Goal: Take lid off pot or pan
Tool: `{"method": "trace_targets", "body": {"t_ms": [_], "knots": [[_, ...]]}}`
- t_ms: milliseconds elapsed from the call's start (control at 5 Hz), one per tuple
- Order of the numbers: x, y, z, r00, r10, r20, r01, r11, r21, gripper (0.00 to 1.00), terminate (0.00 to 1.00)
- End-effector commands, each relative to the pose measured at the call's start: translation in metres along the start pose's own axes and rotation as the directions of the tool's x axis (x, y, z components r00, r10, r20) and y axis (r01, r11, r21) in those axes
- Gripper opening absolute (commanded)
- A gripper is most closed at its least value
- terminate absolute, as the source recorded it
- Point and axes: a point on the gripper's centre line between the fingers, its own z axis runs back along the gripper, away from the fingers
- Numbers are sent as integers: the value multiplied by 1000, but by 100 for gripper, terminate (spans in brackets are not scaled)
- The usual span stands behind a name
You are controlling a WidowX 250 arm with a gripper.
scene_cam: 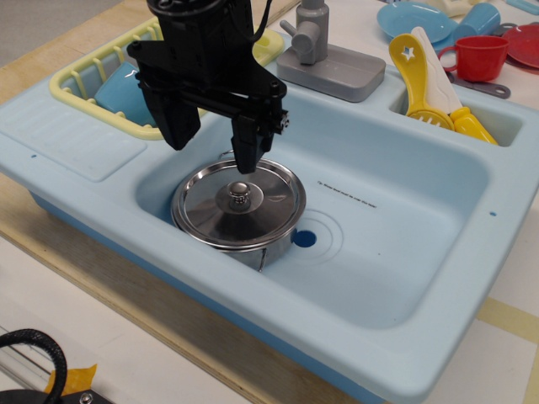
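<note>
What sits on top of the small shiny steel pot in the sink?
A round shiny steel lid with a centre knob covers the pot. The pot's inside is hidden.

Wooden tabletop (pale, taped)

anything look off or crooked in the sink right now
Nothing stands out. The lid sits flat and centred on the pot in the sink basin, knob upright. The hand hangs open just above the lid, one finger near the knob, not gripping. No spills or damage show.
</note>
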Motion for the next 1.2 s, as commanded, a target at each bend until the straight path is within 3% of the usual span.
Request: {"method": "trace_targets", "body": {"t_ms": [0,400,1000], "knots": [[0,0,0,1000,0,0,0,1000,0,100,0],[9,-5,-23,1000,-18,1,18,1000,11,100,0],[7,5,-44,996,-50,-70,49,999,-14,100,0]]}}
